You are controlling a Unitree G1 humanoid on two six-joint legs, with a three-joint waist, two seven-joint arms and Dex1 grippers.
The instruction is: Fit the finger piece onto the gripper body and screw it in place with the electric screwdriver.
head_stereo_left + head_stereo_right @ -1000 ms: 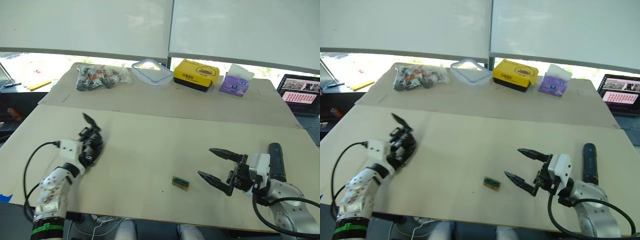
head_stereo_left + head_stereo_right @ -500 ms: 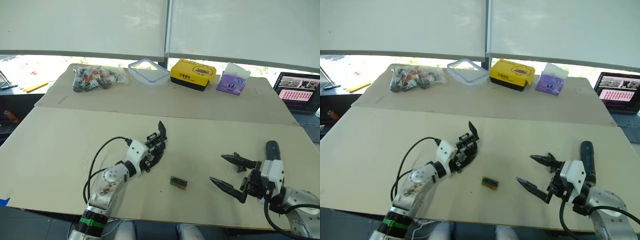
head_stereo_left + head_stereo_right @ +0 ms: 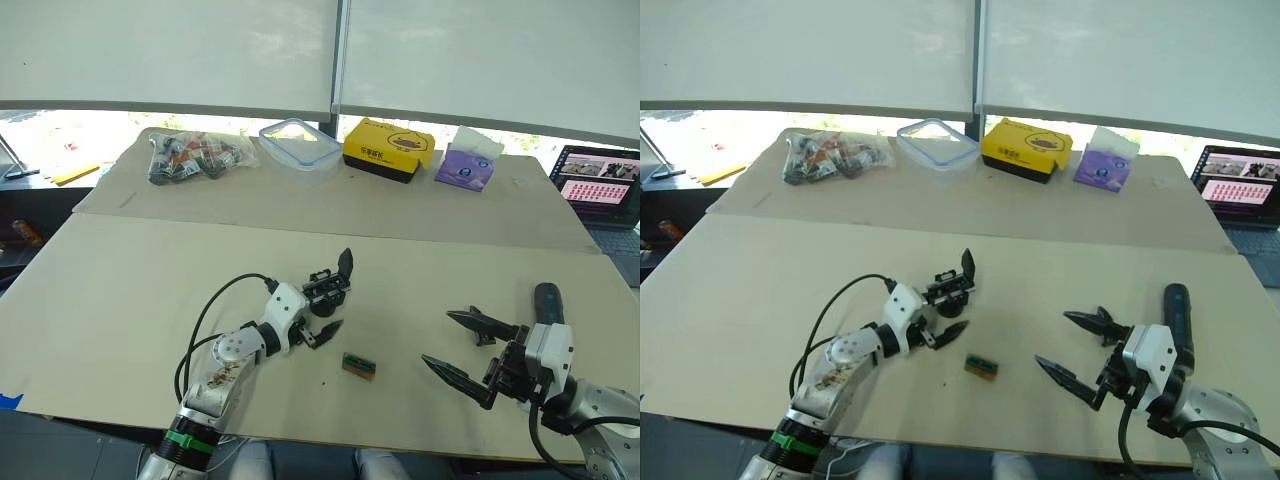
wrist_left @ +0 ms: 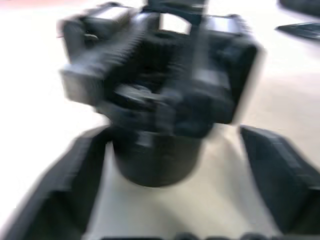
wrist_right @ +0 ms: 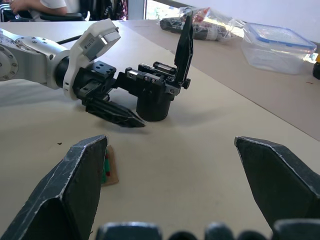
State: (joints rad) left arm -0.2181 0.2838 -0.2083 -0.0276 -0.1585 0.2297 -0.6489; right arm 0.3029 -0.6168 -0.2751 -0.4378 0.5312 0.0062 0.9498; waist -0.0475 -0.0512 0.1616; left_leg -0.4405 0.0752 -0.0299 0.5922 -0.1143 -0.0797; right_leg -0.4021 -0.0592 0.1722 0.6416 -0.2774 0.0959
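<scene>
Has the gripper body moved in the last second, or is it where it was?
Yes. The gripper body has gone from the table's left edge to the middle, close to the small green block, carried by the left gripper.

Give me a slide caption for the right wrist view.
Left pincer open around the gripper body on the table, seen between open right pincer fingers.

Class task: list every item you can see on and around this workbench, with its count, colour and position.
gripper body: 1, black, table centre, between left end effector's fingers
block: 1, green-brown, near edge
screwdriver: 1, dark, beside right arm
parts bag: 1, clear, far left
container: 1, clear, blue-rimmed, far centre
box: 1, yellow, far centre
tissue pack: 1, purple, far right
laptop: 1, far right
table: beige
left end effector: open
right end effector: open, empty
</scene>
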